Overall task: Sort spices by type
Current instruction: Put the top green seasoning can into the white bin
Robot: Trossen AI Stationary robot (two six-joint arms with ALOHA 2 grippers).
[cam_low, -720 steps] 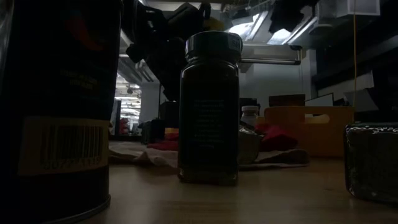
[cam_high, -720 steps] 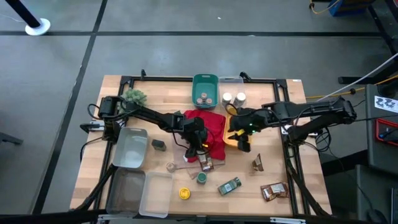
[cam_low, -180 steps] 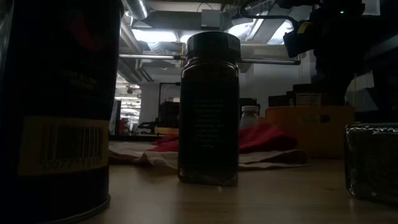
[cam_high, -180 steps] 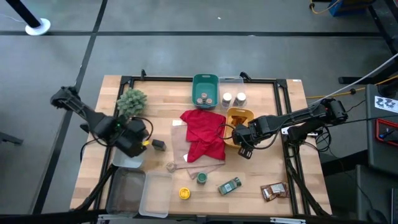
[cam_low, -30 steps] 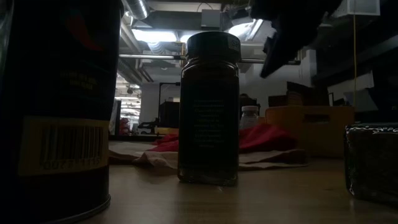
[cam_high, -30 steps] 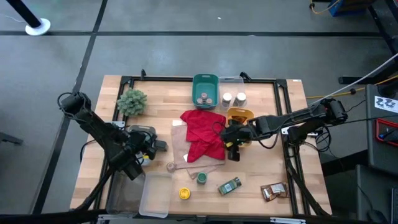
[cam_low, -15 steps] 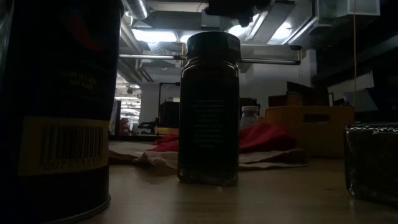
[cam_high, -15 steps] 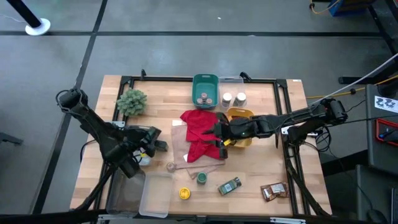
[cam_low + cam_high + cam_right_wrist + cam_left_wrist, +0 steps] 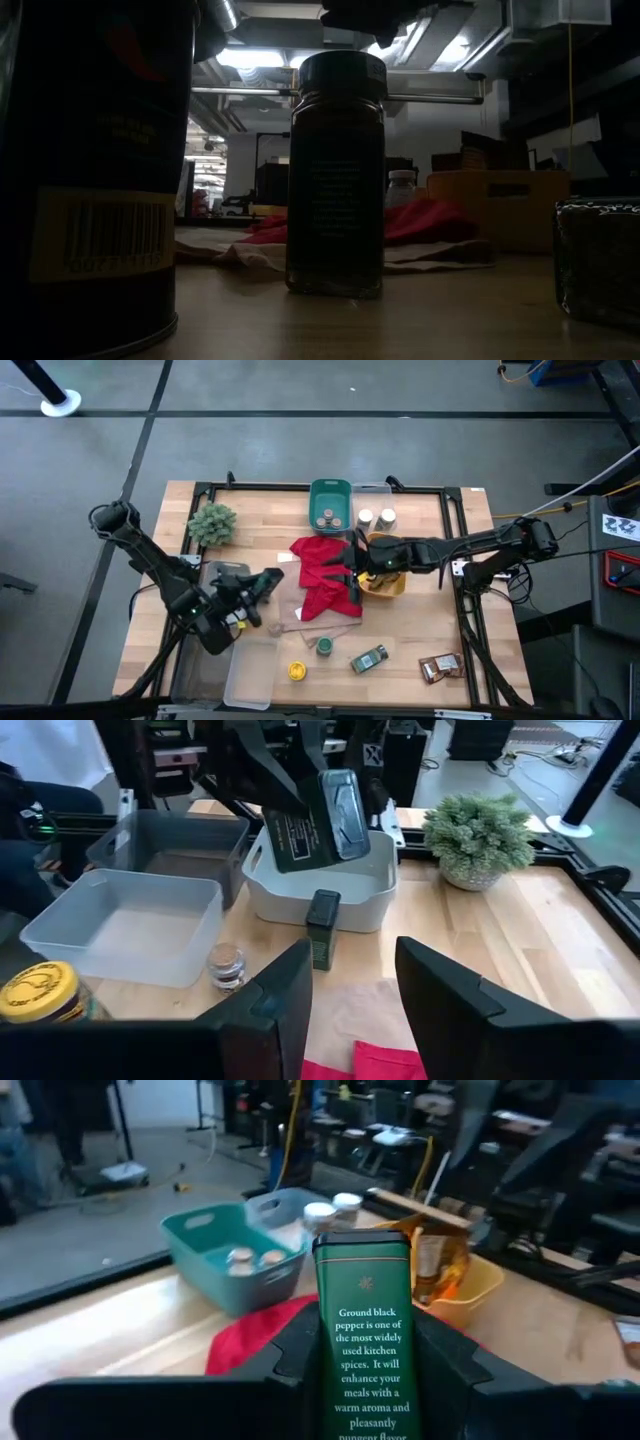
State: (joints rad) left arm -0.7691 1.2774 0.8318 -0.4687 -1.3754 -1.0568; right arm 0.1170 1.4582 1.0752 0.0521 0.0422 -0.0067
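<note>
Left gripper (image 9: 262, 586) pinches a dark green tin (image 9: 365, 1335) lifted off the surface (image 9: 440, 622), just beside the white bin (image 9: 315, 888); the tin bears white print reading "Ground black pepper"; seen from the right wrist, the tin (image 9: 318, 819) hangs tilted above that bin, and a second dark tin (image 9: 322, 927) stands upright on the wood in front of it. Right gripper (image 9: 352, 573) hovers over the red cloth (image 9: 322, 565) at the surface's middle, fingers (image 9: 270, 995) spread and holding nothing. Far edge: teal bin (image 9: 330, 504) with tan-lid jars, two white-lid jars (image 9: 375, 518) beside it, yellow bin (image 9: 388, 582) under the right arm. Left edge: plant (image 9: 212, 521) at the far corner; clear bin (image 9: 125, 922) and grey bin (image 9: 178, 840) nearer. Near edge: yellow-lid jar (image 9: 296, 671), green-lid jar (image 9: 324, 647), a jar lying on its side (image 9: 370, 658), brown packets (image 9: 440, 667), a small glass jar (image 9: 274, 628); bare wood lies between these and the right edge.
</note>
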